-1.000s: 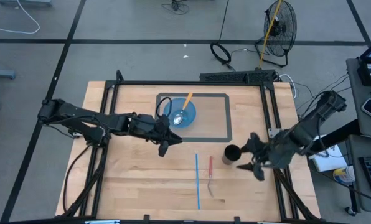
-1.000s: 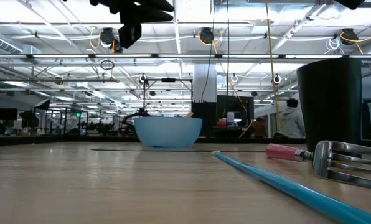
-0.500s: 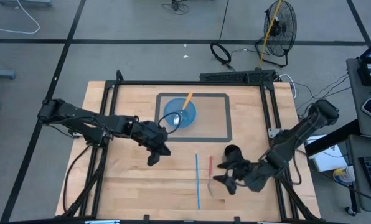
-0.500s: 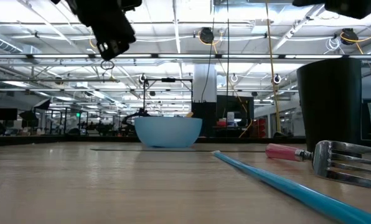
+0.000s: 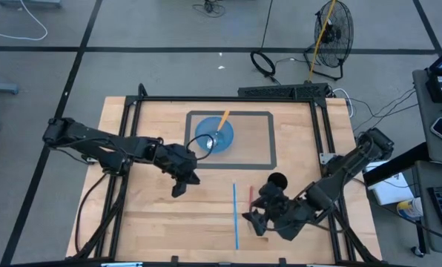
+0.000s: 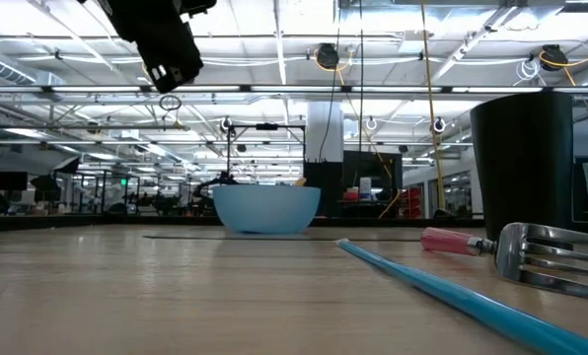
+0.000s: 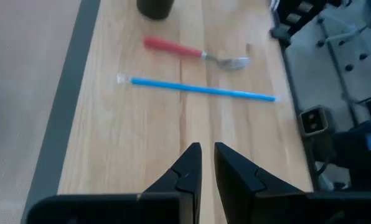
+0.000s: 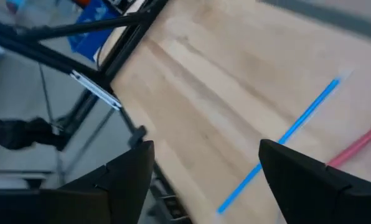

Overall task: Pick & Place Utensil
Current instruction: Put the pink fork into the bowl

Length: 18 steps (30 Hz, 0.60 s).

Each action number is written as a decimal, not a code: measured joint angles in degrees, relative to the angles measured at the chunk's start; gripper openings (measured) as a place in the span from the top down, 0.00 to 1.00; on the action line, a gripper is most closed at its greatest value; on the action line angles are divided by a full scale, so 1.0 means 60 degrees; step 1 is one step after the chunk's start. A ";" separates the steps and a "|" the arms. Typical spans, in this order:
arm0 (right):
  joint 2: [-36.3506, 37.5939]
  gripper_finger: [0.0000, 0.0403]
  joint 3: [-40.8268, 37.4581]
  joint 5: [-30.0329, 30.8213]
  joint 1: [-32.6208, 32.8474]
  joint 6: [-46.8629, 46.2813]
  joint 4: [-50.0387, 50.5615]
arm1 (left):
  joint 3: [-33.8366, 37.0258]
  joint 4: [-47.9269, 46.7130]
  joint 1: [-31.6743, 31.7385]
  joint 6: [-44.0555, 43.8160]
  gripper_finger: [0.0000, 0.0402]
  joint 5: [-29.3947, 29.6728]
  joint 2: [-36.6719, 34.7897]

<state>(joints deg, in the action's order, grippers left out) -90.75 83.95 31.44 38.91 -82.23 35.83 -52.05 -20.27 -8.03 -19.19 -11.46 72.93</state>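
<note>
- Wooden tabletop (image 5: 154, 215), black-framed, on a grey floor; fan (image 5: 332, 30) and cable coil (image 5: 263, 63) beyond the far edge.
- Near the far side, a grey-outlined mat (image 5: 262, 144) carrying a blue bowl (image 5: 213, 136) with an orange-handled utensil (image 5: 222, 120) leaning inside.
- Toward the near edge, a red-handled fork (image 5: 251, 206) lying flat, tines toward the near edge; just beside it, a long blue straw (image 5: 235, 216), roughly parallel and not touching.
- Black cup (image 5: 276, 182) upright, near the fork's handle end.
- Right tool (image 5: 256, 222) high over the near end of the fork, fingers spread wide; from the right wrist view, straw (image 8: 279, 146) and red handle (image 8: 360, 144) passing between the two dark fingers (image 8: 120, 180); no contact visible with either.
- Left tool (image 5: 178, 190) held above bare wood, between bowl and straw, well apart from the fork; fingers (image 7: 188, 171) nearly pressed together, a thin slit between, gripping nothing.
- From the left wrist view, fork (image 7: 195, 54), straw (image 7: 198, 89) and cup (image 7: 155, 7) all ahead of that tool.
- From the low view, bowl (image 6: 266, 209) centred at the back, fork tines (image 6: 551, 258) and straw (image 6: 452, 288) close at hand, cup (image 6: 523, 168) behind them, left tool (image 6: 166, 49) hanging high.
</note>
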 joint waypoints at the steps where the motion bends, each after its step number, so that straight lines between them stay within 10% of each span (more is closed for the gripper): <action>1: -0.0088 0.31 0.0006 -0.0016 -0.0022 -0.0312 -0.0039 | -0.0010 0.0144 0.0000 -0.0010 0.89 0.0024 -0.0039; 18: -0.0963 0.56 0.0676 -0.2112 -0.0816 -0.1030 0.0218 | -0.0002 -0.0302 0.0230 0.0216 0.89 0.0493 -0.1050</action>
<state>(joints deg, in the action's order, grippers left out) -96.53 88.00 18.76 34.02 -88.41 37.14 -52.06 -22.08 -6.65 -17.89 -8.50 66.63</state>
